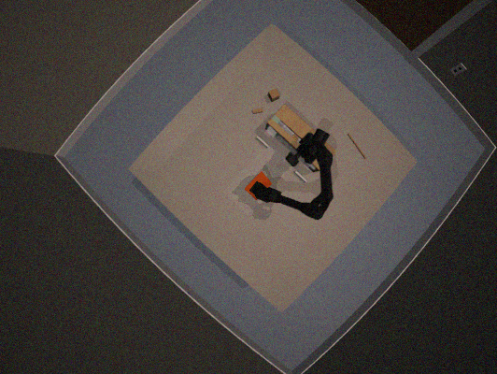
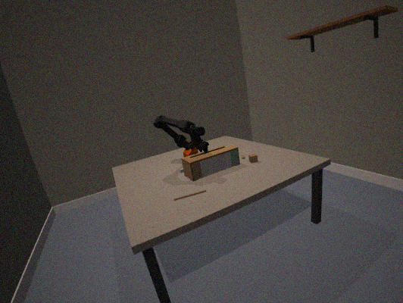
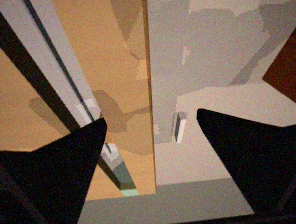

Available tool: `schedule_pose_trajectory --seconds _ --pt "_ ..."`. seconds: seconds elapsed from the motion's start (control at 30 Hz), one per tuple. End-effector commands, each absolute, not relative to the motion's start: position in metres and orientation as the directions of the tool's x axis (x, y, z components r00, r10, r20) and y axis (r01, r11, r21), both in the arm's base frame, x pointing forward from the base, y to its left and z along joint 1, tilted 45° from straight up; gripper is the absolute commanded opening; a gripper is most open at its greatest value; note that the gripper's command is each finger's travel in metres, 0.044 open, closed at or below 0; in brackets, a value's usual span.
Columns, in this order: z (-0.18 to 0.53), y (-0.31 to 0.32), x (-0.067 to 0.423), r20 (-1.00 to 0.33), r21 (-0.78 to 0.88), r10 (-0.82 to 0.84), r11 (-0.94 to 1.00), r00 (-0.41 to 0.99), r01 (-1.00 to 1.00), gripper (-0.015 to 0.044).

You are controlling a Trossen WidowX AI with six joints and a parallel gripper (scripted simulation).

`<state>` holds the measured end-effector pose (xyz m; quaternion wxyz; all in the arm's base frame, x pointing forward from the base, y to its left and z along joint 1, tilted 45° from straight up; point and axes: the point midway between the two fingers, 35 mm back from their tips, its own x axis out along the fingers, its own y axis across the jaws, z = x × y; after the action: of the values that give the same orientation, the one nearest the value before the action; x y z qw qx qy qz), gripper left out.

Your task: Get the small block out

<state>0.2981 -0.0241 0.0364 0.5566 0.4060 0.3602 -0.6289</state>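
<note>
Beige table (image 2: 151,212) carried the wooden box (image 2: 191,167). Gripper (image 3: 150,135) hung open and empty over the box's arm-side end, above the top slot (image 3: 57,62). Small block (image 3: 129,192) could not be identified with certainty; a greenish patch showed inside the slot.

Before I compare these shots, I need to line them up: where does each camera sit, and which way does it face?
Top: high overhead, facing straight down on the table; whole arm visible.
Exterior: out in the room, looking slightly down at the box; arm behind it.
Wrist: on the arm, facing down; two dark fingers of the open gripper.
Shared: the box's slotted top appears in all three.
</note>
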Motion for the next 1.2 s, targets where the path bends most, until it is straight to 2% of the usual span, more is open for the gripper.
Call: schedule_pose_trajectory --seconds 0.0,0.5,1.17 --pt "0.03 -0.031 0.297 -0.909 -0.004 -0.413 -0.117 -0.053 0.993 0.04" --pt "0.014 -0.047 0.292 -0.908 -0.004 -0.415 -0.118 -0.053 0.993 0.04" --pt "-0.011 -0.013 0.297 -0.911 -0.002 -0.408 -0.121 -0.051 0.993 0.04"
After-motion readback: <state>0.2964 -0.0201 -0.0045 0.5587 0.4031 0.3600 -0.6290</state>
